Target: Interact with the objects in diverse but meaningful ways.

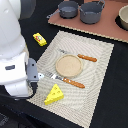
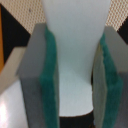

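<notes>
In the wrist view my gripper [image 2: 75, 75] is shut on the white fish-like piece [image 2: 75, 25], which is pinched between the green pads [image 2: 50, 85] and sticks out past them. In the exterior view the gripper [image 1: 34, 73] hangs at the left edge of the striped placemat [image 1: 100, 75], mostly hidden by the arm; the white piece does not show there. The yellow holed cheese wedge [image 1: 54, 94] lies on the mat just beside the gripper. The small yellow packet with a red mark [image 1: 39, 39] lies on the black table. The bread loaf is out of view.
A tan round plate [image 1: 68, 65] sits mid-mat between an orange-handled knife [image 1: 87, 58] and fork [image 1: 67, 80]. Two dark grey pots [image 1: 68, 8] [image 1: 91, 12] stand on a brown board at the back. A bowl [image 1: 123, 17] sits at the exterior view's right.
</notes>
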